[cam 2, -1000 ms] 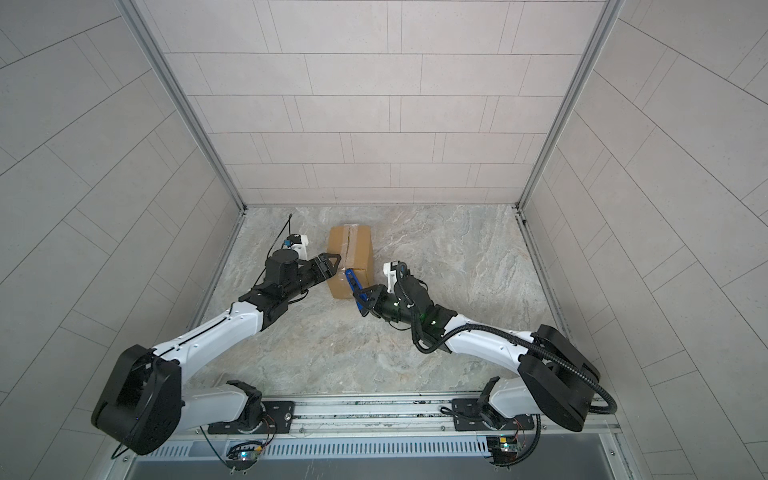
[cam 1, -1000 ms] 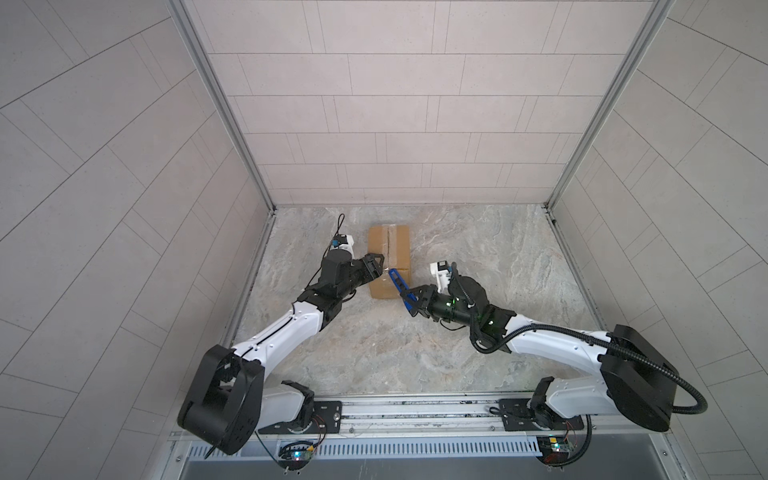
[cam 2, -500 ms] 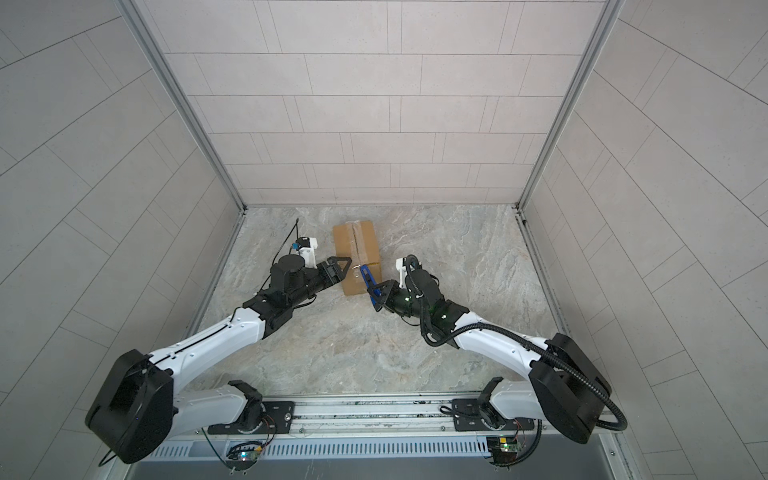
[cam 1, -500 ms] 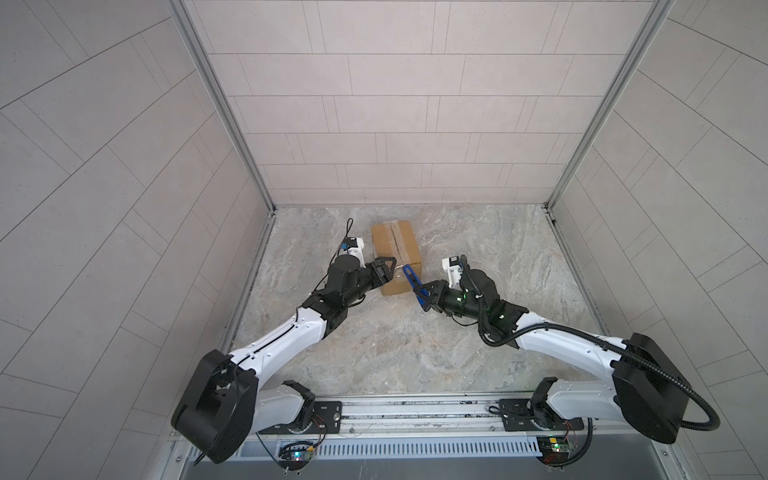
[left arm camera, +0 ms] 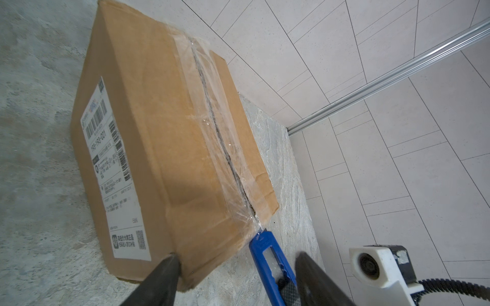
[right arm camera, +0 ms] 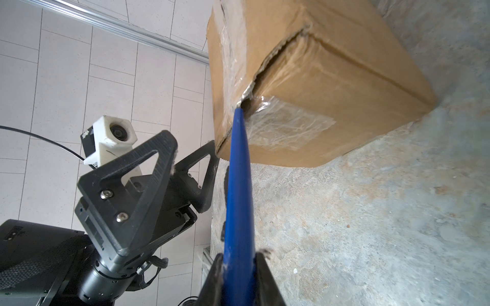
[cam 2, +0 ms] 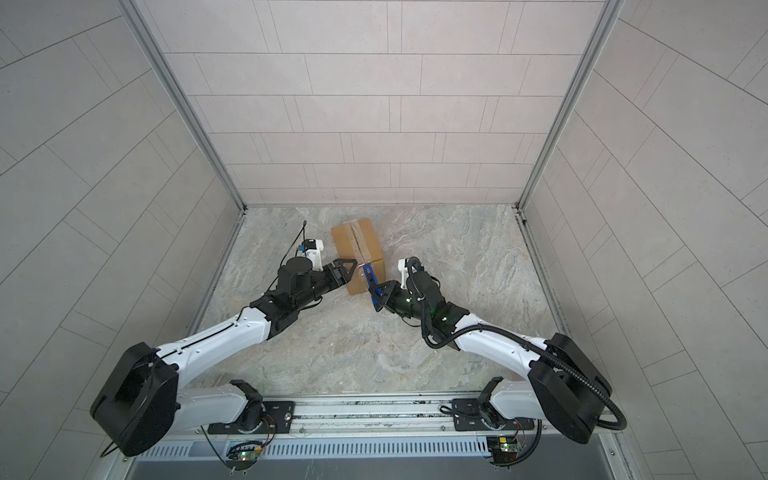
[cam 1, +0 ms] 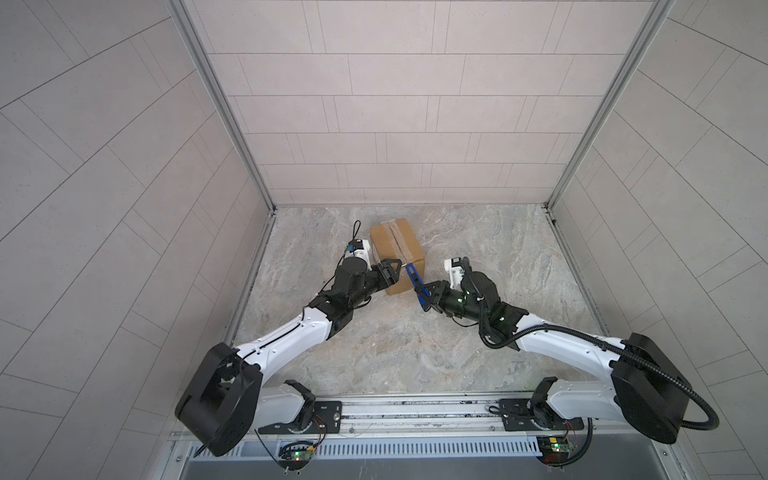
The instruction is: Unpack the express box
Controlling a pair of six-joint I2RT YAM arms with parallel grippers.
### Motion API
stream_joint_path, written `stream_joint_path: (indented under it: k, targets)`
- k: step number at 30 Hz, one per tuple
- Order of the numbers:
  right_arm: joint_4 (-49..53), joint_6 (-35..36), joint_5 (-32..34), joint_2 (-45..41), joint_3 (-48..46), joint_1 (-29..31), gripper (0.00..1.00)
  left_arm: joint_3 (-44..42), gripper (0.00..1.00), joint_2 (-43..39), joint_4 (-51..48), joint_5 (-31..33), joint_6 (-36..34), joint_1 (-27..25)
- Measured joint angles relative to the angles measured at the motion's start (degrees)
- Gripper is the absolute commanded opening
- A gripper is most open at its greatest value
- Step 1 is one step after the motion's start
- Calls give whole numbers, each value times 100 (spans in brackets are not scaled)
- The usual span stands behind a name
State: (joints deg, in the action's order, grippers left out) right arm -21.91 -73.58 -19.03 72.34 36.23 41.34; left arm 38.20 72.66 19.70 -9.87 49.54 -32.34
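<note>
Resting on the tabletop (cam 1: 478,249) near the back wall (cam 1: 395,124): express box (cam 1: 397,245), judged light, stiff, tape-slick; bare cardboard sides preferred. Left gripper (cam 1: 397,270) spread at its corner; blue cutter (right arm camera: 238,185) pinched by right gripper (right arm camera: 238,261).

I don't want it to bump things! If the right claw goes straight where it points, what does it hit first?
The express box. The right claw holds a blue box cutter, and its tip sits at the box's taped seam, so that meets first.
</note>
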Motion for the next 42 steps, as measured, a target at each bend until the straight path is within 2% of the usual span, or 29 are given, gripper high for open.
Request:
stream_joint_path:
  k: [7,18,22,29,33,42]
  targets:
    - [295,4,-131,-164,111,129,0,0,73,13,20,-85,44,-83]
    - [162,81,-122,26,83,247,0,2,73,26,-15,-57,57,-146]
    - [719,306,-92,-402,63,177,0,39,75,22,-120,-57,-17,-177]
    - [1829,761,-11,-1545,-282,-116,0,385,84,-31,-546,42,-348,-170]
    - [2343,1023,-52,-2000,-358,-514,0,577,87,-142,-776,66,-568,-4]
    - [3644,1633,44,-2675,-208,-916,0,813,90,-131,-1091,-15,-922,975]
